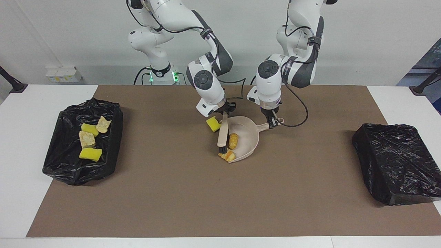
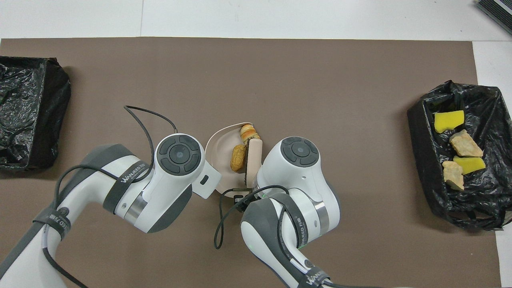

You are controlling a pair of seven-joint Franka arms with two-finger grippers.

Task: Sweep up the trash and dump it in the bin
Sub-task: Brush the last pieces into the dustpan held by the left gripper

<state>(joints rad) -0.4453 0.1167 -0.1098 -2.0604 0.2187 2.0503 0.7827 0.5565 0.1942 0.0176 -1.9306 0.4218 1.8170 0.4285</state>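
With the left gripper (image 1: 274, 123) clamped on the dustpan (image 1: 246, 137) handle and the right gripper (image 1: 224, 112) clamped on the brush (image 1: 223, 135), sweep back for the yellow wedge (image 1: 213, 124) lying outside the pan, nearer the robots.

Both arms low mid-table, left gripper (image 1: 272, 123) and right gripper (image 1: 224, 112) clamped shut.

This looks like a robotics lab, not a home or shop: two white robot arms (image 1: 206, 79) are bolted at the edge of a plain white table (image 1: 20, 144) covered by a brown mat (image 1: 213, 199), with bare cables looping off their wrists. The wall is blank and pale, a row of power sockets (image 1: 63, 74) sits at its foot, and black camera stands (image 1: 12, 82) are clamped at the table's corners
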